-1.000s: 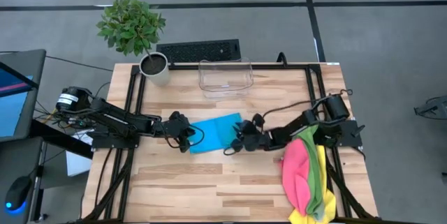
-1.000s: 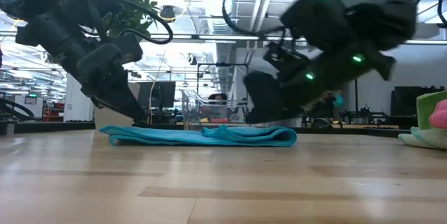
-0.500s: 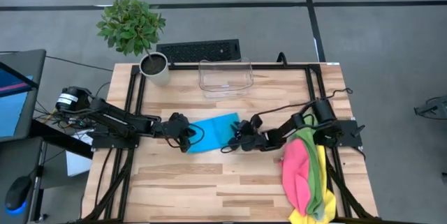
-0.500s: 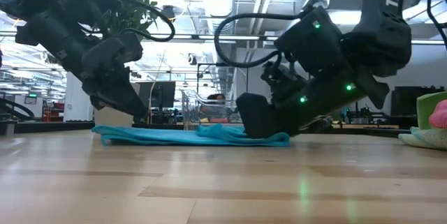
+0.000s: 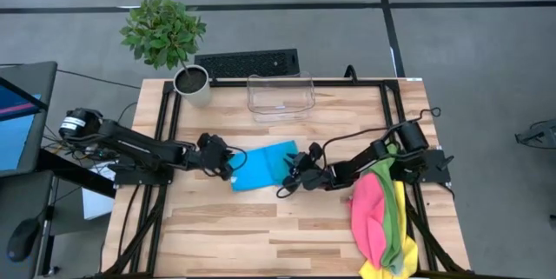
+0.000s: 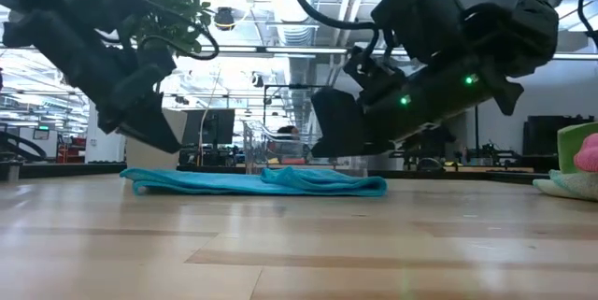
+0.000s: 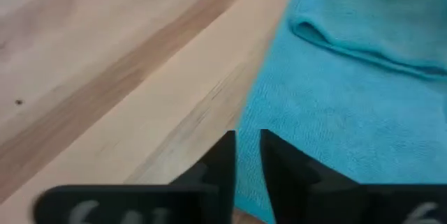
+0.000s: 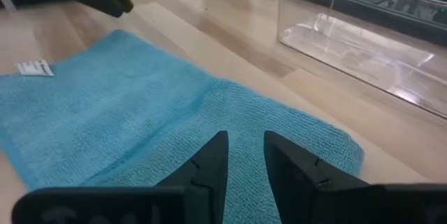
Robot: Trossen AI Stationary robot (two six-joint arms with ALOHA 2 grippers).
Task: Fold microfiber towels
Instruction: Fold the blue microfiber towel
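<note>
Table: pale wood planks (image 5: 261, 218), with a clear bin (image 5: 280, 96) at the far edge and a potted plant (image 5: 169, 40) at the far left corner.
Blue towel: (image 5: 263, 165) lies flat mid-table between my two arms, already doubled over, a fold ridge showing in the left wrist view (image 7: 363, 49).
Other towels: pink, green and yellow pile (image 5: 382, 218) near the right edge, well apart from the blue one, not yet folded.
Left gripper: (image 5: 228, 159) at the towel's left edge; my fingers (image 7: 227, 161) stand a narrow slot apart over the hem with no cloth between them.
Right gripper: (image 5: 294, 175) above the towel's right end, fingers (image 8: 213, 161) a small gap apart, nothing held; the low view shows it clear of the cloth (image 6: 252, 181).
Risk, drag: if either gripper dips and slides, I think it bunches the cloth and undoes the fold.
Risk, pinch: closing on one layer only would peel the fold open when I lift.
Risk, hem: my left fingers sit so near the edge that a grab may miss cloth and scrape wood.
</note>
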